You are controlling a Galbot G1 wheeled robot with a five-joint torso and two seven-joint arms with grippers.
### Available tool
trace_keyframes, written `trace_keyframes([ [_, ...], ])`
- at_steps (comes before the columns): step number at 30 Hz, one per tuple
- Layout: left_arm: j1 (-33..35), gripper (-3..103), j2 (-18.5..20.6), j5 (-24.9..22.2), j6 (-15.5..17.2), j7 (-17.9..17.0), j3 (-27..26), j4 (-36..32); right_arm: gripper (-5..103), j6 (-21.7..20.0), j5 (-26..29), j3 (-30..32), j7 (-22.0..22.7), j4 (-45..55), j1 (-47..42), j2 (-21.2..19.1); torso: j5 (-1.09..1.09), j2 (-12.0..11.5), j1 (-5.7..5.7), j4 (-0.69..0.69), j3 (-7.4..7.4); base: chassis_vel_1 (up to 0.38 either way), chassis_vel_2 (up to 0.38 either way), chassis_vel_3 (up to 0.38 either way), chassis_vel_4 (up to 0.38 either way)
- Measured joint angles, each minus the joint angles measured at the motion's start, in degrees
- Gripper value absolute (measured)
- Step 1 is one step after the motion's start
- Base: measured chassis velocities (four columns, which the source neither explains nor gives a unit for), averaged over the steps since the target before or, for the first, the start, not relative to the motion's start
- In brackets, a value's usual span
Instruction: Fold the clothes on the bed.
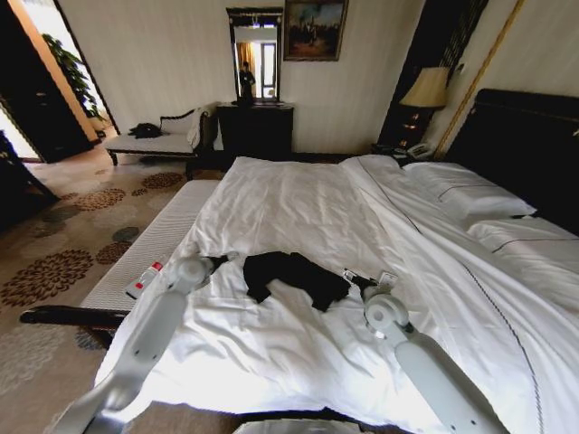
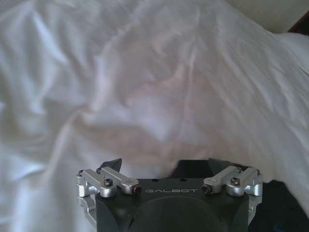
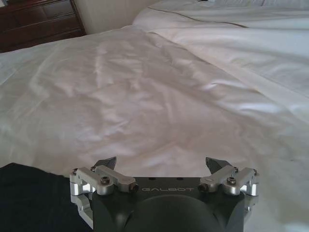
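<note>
The clothes [image 1: 291, 276], a black T-shirt, lie crumpled on the white duvet of the bed [image 1: 298, 208], near its foot end. My left gripper [image 1: 217, 263] is moving above the duvet just left of the shirt, and my right gripper [image 1: 362, 281] sits just right of it. The left wrist view shows the left gripper [image 2: 164, 166] open over bare white sheet, with black fabric [image 2: 285, 208] at its side. In the right wrist view the right gripper [image 3: 162, 164] is open too, above the duvet, with the shirt's edge [image 3: 29, 193] beside it. Nothing is between either pair of fingers.
A red-and-white remote-like object [image 1: 145, 278] lies on the white-cushioned bench [image 1: 158, 240] left of the bed. White pillows [image 1: 461, 194] lean by the dark headboard [image 1: 529, 145]. A chaise [image 1: 154, 140], a dark dresser [image 1: 255, 128] and a lamp [image 1: 427, 89] stand along the far wall.
</note>
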Motion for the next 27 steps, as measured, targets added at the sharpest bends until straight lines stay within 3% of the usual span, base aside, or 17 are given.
trace_keyframes([
  [2, -3.33, 100, -2.05, -1.44, 0.99, -3.67, 1.53, 3.12, 100, -0.07, 0.04, 0.72, 0.06, 0.66, -0.74, -0.17, -0.02, 0.0, 0.0, 0.02, 0.0, 0.0, 0.0, 0.0, 0.0],
  [8, -7.38, 100, -5.61, -2.01, 1.06, -7.17, 2.67, 8.58, 100, -0.12, 0.0, 0.95, 0.29, 1.23, -1.09, -0.18, -0.01, 0.0, 0.0, 0.03, 0.0, 0.0, 0.0, 0.0, 0.0],
  [19, -7.25, 101, -8.34, -1.33, 0.95, -7.64, 2.84, 11.73, 100, -0.14, -0.04, 0.89, 0.58, 2.02, -1.15, -0.5, -0.02, 0.0, 0.0, 0.03, 0.0, 0.0, 0.0, 0.0, 0.0],
  [21, -7.24, 92, -8.97, -0.43, 0.9, -6.63, 2.86, 12.85, 100, -0.14, -0.1, 0.93, 0.59, 2.15, -1.25, -0.75, -0.02, 0.0, -0.01, 0.03, 0.0, 0.0, 0.0, 0.0, 0.0],
  [23, -7.24, 92, -9.24, -0.36, 0.88, -6.49, 2.85, 13.16, 100, -0.14, -0.1, 0.94, 0.59, 2.18, -1.27, -0.79, -0.02, 0.0, 0.0, 0.03, 0.0, 0.0, 0.0, 0.0, 0.0],
  [27, -7.33, 71, -10.53, -0.15, 0.8, -6.09, 2.64, 14.46, 100, -0.12, -0.25, 0.94, 0.6, 2.2, -1.37, -0.92, -0.02, 0.0, -0.01, 0.02, 0.0, 0.0, 0.0, 0.0, 0.0],
])
